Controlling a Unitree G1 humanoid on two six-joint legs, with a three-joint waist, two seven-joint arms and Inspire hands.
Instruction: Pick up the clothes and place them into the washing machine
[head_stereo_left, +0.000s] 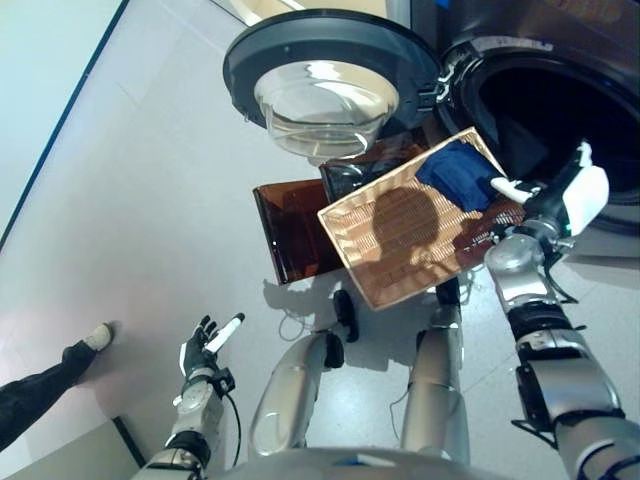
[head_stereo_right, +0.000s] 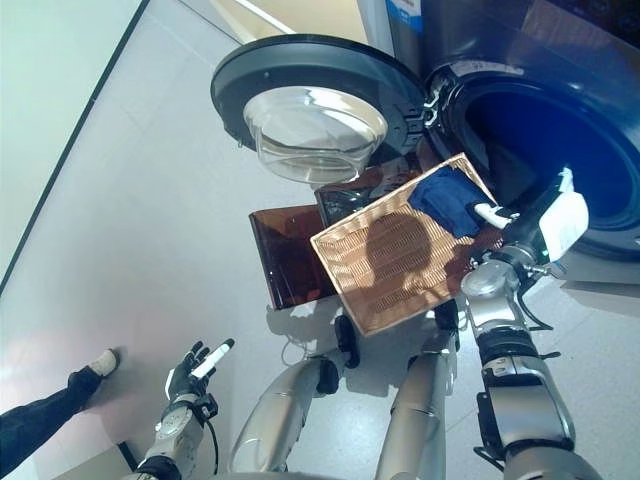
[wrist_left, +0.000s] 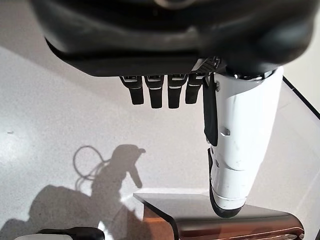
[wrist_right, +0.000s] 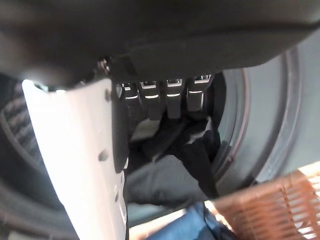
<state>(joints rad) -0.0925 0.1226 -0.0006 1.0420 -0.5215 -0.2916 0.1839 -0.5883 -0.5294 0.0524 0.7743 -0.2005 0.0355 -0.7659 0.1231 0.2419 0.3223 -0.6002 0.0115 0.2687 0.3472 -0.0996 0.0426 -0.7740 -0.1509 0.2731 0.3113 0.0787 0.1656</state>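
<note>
A: At the washing machine (head_stereo_left: 560, 110) mouth, right hand (head_stereo_left: 560, 195) raised, fingers straight, holding nothing. Clothes?

B: Navy garment (head_stereo_right: 452, 198) in the wicker basket (head_stereo_left: 400, 240); dark clothes (wrist_right: 185, 155) inside the drum. Left hand (head_stereo_left: 203, 350), fingers relaxed, over the floor.

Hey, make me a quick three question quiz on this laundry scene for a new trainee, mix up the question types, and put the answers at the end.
1. True or false: the washing machine's door is shut.
2. Multiple choice: where does the blue garment lie? A) on the floor B) in the wicker basket, at the corner nearest the drum C) in the left hand
3. Short answer: which hand is up at the drum opening, and are its fingers curled?

Key
1. False: it stands wide open.
2. B
3. The right hand; its fingers are straight, and dark cloth shows past them.
</note>
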